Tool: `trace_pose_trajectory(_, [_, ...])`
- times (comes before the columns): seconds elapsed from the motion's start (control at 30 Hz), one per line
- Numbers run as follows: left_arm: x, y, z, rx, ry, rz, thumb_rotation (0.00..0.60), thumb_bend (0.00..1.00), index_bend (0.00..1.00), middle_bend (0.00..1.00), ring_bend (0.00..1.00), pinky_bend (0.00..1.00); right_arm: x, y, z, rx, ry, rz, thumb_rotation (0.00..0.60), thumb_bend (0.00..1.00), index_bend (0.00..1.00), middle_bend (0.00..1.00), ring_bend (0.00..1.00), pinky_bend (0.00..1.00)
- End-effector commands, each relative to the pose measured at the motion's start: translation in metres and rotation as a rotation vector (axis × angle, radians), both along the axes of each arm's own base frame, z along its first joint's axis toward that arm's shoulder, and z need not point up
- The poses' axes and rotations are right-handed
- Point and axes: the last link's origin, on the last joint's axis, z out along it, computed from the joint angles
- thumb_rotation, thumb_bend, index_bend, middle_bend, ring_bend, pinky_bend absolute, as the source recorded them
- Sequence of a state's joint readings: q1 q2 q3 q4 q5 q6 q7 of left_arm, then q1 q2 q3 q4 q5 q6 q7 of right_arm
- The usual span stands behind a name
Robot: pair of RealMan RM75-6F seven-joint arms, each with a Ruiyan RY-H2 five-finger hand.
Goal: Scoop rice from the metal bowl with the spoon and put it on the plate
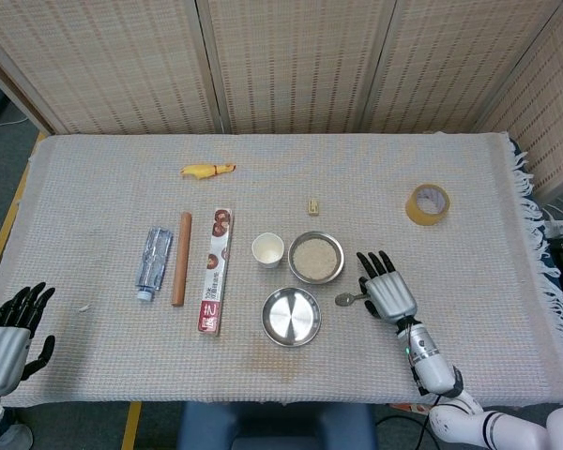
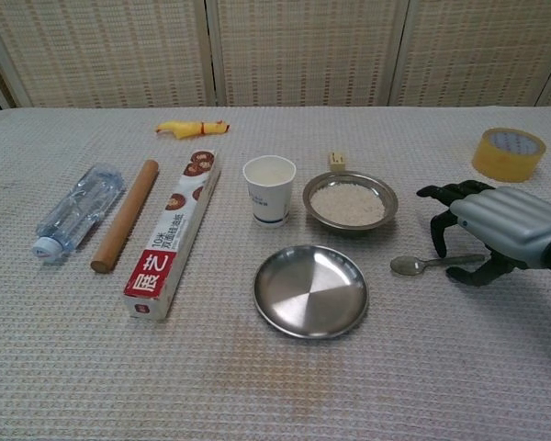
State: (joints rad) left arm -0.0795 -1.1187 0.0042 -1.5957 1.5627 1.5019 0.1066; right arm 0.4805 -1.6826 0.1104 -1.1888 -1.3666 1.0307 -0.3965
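A metal bowl of rice (image 1: 315, 257) (image 2: 350, 201) stands at the table's middle. In front of it lies an empty metal plate (image 1: 291, 316) (image 2: 310, 289). The spoon (image 1: 345, 299) (image 2: 421, 265) lies flat to the right of the plate, bowl end toward it. My right hand (image 1: 387, 294) (image 2: 497, 227) hovers over the spoon's handle, fingers spread and curved down, holding nothing. My left hand (image 1: 7, 340) is open at the table's front left corner, seen only in the head view.
A paper cup (image 2: 269, 189) stands left of the bowl. Further left lie a red foil box (image 2: 174, 237), a wooden rolling pin (image 2: 125, 216) and a water bottle (image 2: 78, 208). A yellow tape roll (image 2: 508, 153), a yellow toy (image 2: 192, 128) and a small block (image 2: 337, 162) sit further back.
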Motion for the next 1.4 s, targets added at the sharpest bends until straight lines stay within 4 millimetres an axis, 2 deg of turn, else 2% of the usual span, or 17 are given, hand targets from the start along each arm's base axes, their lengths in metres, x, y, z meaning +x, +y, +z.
trace_pose_trajectory(0.03, [0.0, 0.0005, 0.0, 0.0, 0.001, 0.0, 0.6, 0.48, 0.0, 0.0, 0.0, 0.15, 0.0004, -0.0015, -0.0009, -0.002, -0.003, 0.0, 0.6, 0.27, 0.53, 0.0, 0.0, 0.0])
trace_pose_trajectory(1.07, [-0.002, 0.0012, 0.0019, -0.006, -0.005, 0.001, 0.6, 0.48, 0.0, 0.0, 0.0, 0.15, 0.0032, -0.0044, -0.0085, 0.013, 0.009, -0.024, 0.6, 0.29, 0.54, 0.0, 0.0, 0.0])
trace_pose_trajectory(1.4, [-0.0021, 0.0017, 0.001, -0.007, -0.003, 0.005, 0.6, 0.48, 0.0, 0.0, 0.0, 0.15, 0.0015, -0.0058, -0.0058, 0.002, 0.002, -0.028, 0.6, 0.29, 0.64, 0.0, 0.0, 0.0])
